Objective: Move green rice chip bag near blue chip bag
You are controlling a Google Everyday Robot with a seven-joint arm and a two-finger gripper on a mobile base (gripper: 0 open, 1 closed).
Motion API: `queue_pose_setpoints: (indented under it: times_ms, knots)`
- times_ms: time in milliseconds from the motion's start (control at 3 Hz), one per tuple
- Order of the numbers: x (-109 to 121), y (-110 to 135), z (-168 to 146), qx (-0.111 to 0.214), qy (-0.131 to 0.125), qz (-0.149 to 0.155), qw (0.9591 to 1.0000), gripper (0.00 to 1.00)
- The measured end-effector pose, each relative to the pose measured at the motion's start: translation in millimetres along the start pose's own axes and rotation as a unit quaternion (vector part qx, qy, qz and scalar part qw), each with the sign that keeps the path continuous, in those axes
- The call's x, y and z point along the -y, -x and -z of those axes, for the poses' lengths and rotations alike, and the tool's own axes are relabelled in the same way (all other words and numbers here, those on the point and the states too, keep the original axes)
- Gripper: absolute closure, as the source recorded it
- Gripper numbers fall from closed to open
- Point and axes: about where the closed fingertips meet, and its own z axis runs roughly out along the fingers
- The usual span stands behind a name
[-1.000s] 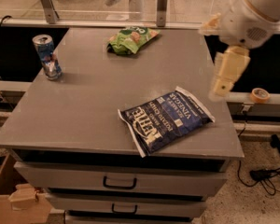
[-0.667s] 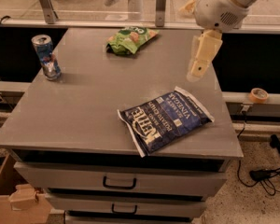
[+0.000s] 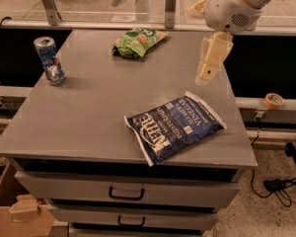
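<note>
The green rice chip bag lies at the far middle of the grey table. The blue chip bag, large and dark blue with white "Kettle" lettering, lies flat near the front right corner. My gripper hangs in the air over the table's right side, to the right of the green bag and beyond the blue bag. Its beige fingers stand apart and hold nothing.
A blue and silver soda can stands upright at the table's left edge. Drawers sit under the tabletop. A tape roll lies on a ledge to the right. A cardboard box is on the floor at the left.
My gripper has moved left and farther back, from beyond the table's right edge to over its right side. The bags and the can have not moved.
</note>
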Motion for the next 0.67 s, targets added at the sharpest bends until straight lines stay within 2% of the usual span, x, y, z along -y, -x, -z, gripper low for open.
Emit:
queue_pose_setpoints:
  times_ms: [333,667]
  knots:
    - [30.8,-2.3,-26.6,0.026,-0.023,-0.016,0.9993,0.0]
    - [103.5,-4.9,-86.3,0.081,-0.063,-0.048,0.9936,0.0]
